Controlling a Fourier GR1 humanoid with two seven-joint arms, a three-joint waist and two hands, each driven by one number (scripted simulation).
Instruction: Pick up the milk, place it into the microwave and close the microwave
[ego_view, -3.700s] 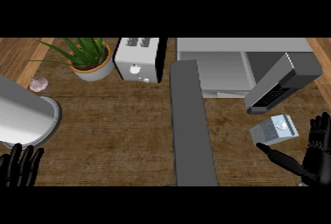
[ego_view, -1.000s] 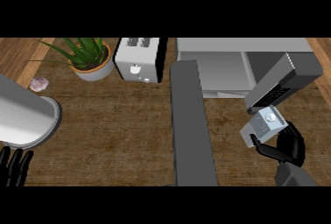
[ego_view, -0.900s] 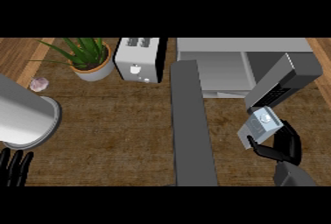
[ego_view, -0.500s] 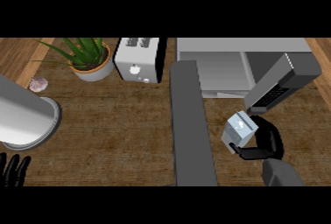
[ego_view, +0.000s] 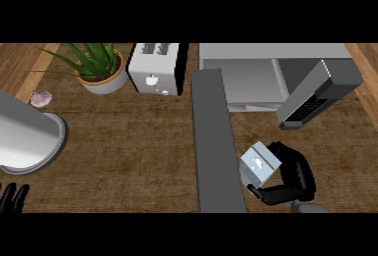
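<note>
Left hand (ego_view: 13, 196) parked at near-left edge, only fingertips showing, pointed up, straight. Resting, holds nothing, out of the way.

Near right: right hand (ego_view: 289, 176) wrapped around the milk (ego_view: 258, 164). Fingers curled over carton's right and far side, thumb hooked under near edge. Carton pinned between thumb and fingers, tilted, pale face turned up and left. Looks lifted off the counter (ego_view: 133, 145), though contact underneath not verifiable from this angle. Side grip leaves carton's left face free, likely so it can go into the cavity without fingers hitting first.

Milk sits just right of the long grey bar (ego_view: 215, 150) running near-to-far through mid frame, close beside it, touching or not unclear. Still well short of the microwave.

Farther right: microwave (ego_view: 251, 75) at far-right, door (ego_view: 317, 97) (the long grey bar) swung open toward near side, cavity exposed. Open door stands just left of hand, so approach probably needs to come in right of door edge.

Judgement: grasp done, transport phase. Placement and door closing not yet done. Risk: carton clipping door on the way in.

Far left: toaster (ego_view: 156, 69), potted plant (ego_view: 96, 67), small garlic bulb (ego_view: 41, 98). Large grey pot (ego_view: 26, 145) mid-left. All well apart from the working path.
</note>
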